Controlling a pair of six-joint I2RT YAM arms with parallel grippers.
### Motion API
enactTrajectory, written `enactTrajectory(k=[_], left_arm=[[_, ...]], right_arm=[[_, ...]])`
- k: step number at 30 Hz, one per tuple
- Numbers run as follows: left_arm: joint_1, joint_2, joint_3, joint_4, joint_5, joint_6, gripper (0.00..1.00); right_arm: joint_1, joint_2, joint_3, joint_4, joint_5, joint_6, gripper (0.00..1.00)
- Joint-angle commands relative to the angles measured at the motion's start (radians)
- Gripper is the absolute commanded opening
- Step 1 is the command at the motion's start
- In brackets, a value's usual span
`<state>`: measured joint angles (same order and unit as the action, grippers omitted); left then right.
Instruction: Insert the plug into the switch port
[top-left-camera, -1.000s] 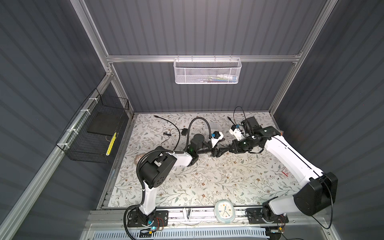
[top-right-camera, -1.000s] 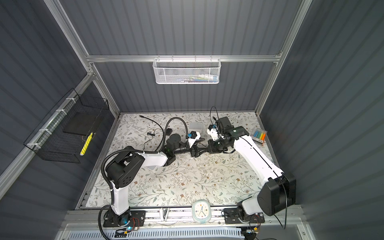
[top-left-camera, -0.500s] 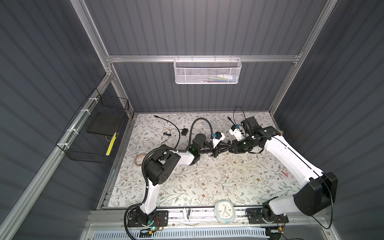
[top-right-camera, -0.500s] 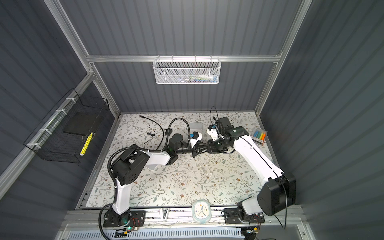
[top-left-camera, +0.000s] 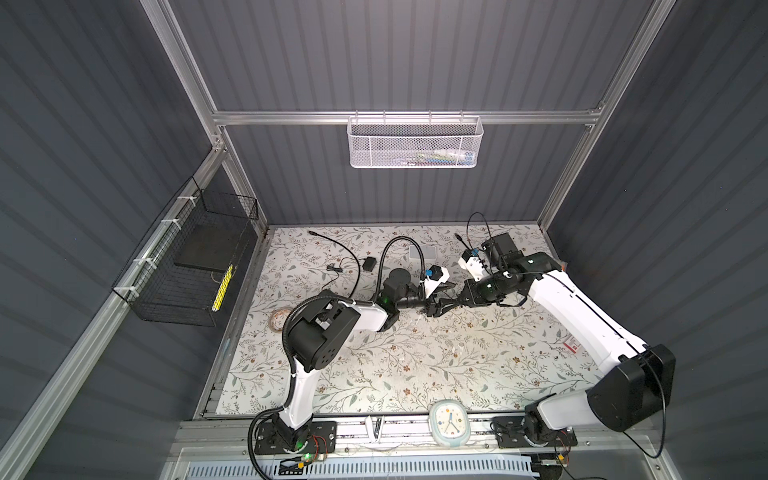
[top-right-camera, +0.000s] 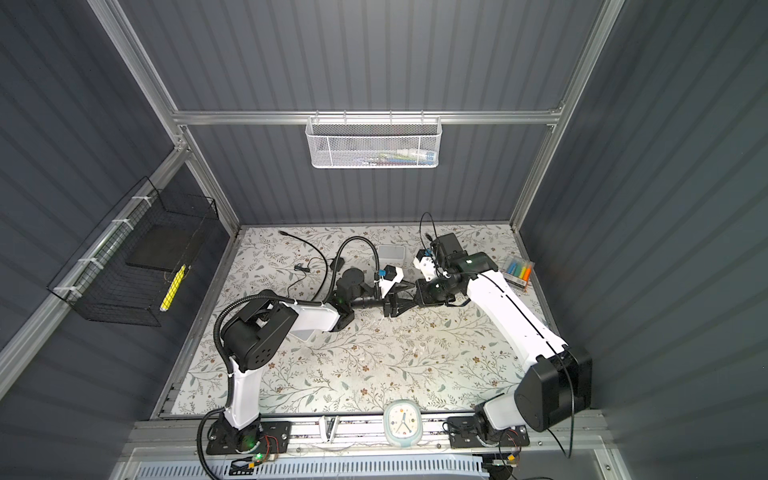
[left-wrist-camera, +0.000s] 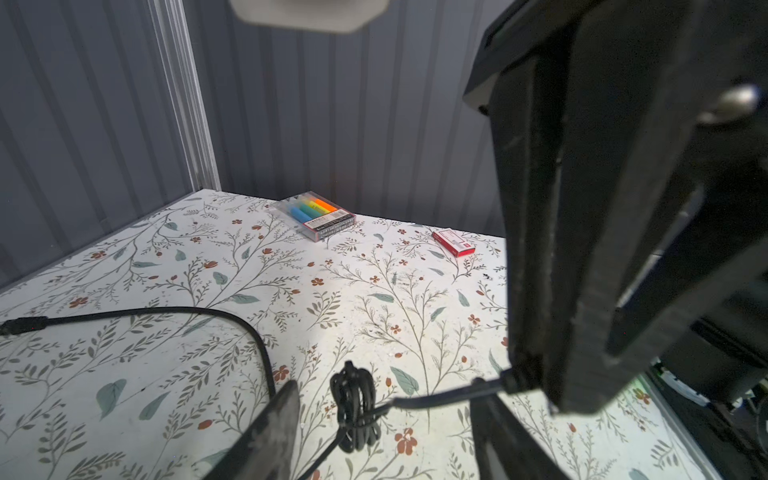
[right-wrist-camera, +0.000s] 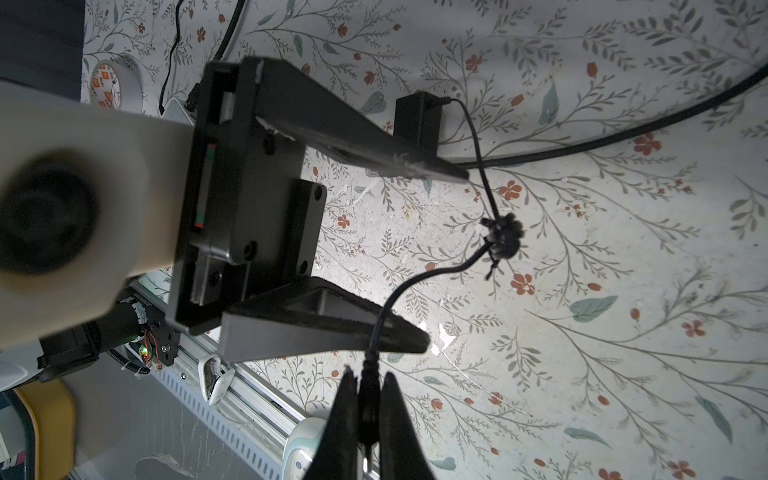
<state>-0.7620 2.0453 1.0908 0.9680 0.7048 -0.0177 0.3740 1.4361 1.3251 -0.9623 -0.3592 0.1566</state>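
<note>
R gripper (right-wrist-camera: 368, 376) is clamped on the small black plug (right-wrist-camera: 369, 363), roughly mid-table toward the back in both top views, with the plug just beside one fingertip of the L gripper (right-wrist-camera: 446, 259). L gripper's fingers stand wide apart. The plug's thin cable (right-wrist-camera: 419, 276) crosses in front of one L finger in the right wrist view, then runs via a tied bundle (right-wrist-camera: 505, 232) to a small black box (right-wrist-camera: 417, 120) on the floral table (right-wrist-camera: 623, 291).

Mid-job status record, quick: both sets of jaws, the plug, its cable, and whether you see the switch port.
left gripper: jaws open, gripping nothing
right gripper: jaws shut on plug
plug: not in any port
cable: bundled midway, runs to black adapter
switch port: cannot identify in these views
</note>
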Motion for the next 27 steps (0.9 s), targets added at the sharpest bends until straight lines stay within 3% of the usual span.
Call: enactTrajectory(k=[1, 7, 18, 20, 24, 27], left_arm=[[-0.011, -0.019, 0.007, 0.045, 0.062, 0.018, 0.57], [-0.011, 0.006, 0.02, 0.122, 0.087, -0.029, 0.48], [-0.011, 0.015, 0.02, 0.114, 0.094, -0.054, 0.05], [-0.011, 0.01, 0.014, 0.109, 0.092, -0.057, 0.0], [-0.005, -0.001, 0.001, 0.085, 0.081, -0.077, 0.0], [0.017, 0.002, 0.001, 0.088, 0.099, -0.156, 0.0]], right_arm=[[0.001, 0.012, 0.03, -0.016, -0.001, 0.008, 0.0], [0.002, 0.014, 0.026, -0.016, -0.012, 0.012, 0.0], [0.002, 0.031, 0.045, -0.011, -0.014, 0.019, 0.0], [0.002, 0.03, 0.053, -0.011, 0.005, 0.02, 0.07], [-0.026, -0.039, 0.031, 0.059, 0.114, 0.052, 0.29], [-0.052, -0.121, -0.013, 0.133, 0.176, 0.054, 0.39]])
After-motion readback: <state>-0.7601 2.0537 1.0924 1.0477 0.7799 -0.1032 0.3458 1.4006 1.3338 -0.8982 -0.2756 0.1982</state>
